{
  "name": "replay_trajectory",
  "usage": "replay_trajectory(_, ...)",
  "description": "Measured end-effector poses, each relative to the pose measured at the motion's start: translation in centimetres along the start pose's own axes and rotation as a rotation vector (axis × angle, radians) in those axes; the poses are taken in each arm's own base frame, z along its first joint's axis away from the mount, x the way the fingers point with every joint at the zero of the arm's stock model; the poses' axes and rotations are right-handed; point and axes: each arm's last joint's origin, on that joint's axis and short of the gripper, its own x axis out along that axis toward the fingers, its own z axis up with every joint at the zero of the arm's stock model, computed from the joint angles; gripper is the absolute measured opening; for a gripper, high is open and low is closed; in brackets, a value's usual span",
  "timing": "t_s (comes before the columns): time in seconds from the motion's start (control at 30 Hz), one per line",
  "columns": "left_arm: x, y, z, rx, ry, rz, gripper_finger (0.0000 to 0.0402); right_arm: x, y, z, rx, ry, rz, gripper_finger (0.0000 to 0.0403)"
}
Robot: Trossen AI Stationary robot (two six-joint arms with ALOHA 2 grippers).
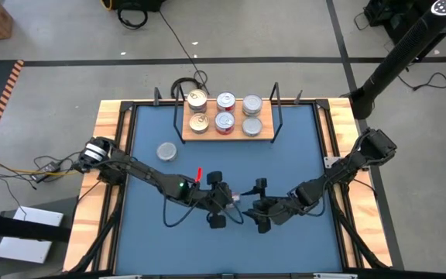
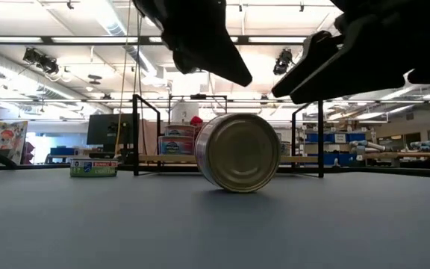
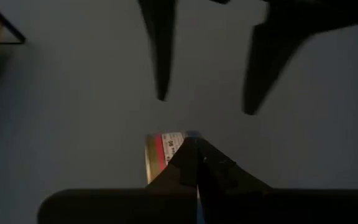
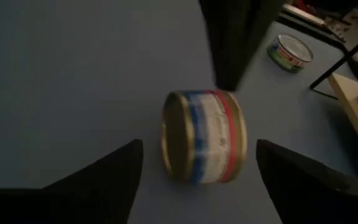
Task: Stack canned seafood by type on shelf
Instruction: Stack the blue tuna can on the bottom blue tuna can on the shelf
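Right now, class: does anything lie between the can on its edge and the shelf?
Nothing visible does. The can stands on its edge between the two grippers near the table's front; bare table runs from it to the shelf. A second can lies off to the left.

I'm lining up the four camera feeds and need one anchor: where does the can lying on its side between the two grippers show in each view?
High view: mostly hidden between the grippers, near the table's front centre.
Low view: the can on its side, centre, its flat end facing the camera.
Left wrist view: just a strip of its label beyond the shut jaws.
Right wrist view: centre, between the open jaws.
Shared landmark: the shelf.
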Motion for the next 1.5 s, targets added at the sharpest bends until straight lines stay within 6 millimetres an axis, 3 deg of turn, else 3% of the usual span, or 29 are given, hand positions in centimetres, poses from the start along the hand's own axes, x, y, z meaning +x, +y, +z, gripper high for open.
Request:
replay_trajectory(0.3,0.1,0.5,-0.5,0.002,0.059,0.024,0.002,0.4,-0.6,0.0,0.045,0.01,-0.007,0.0337)
replay_trajectory(0.8,-0.1,0.1,-1.2,-0.003,0.078,0.108,0.023,0.8,-1.3,-0.2,0.028,0.034,-0.024,0.0335)
replay_trajectory(0.97,0.7,0.0,-1.6,-0.04,0.093,0.12,0.0276,1.0,-1.6,-0.2,0.033,0.039,-0.033,0.0335)
replay_trajectory(1.17,1.2,0.3,-1.9,-0.055,0.095,0.167,0.03,1.1,-1.8,-0.3,0.034,0.045,-0.039,0.0335)
replay_trajectory(1.5,1.9,0.0,-1.7,-0.092,0.072,0.099,0.0301,1.0,-1.8,-0.4,0.032,0.052,-0.039,0.0334)
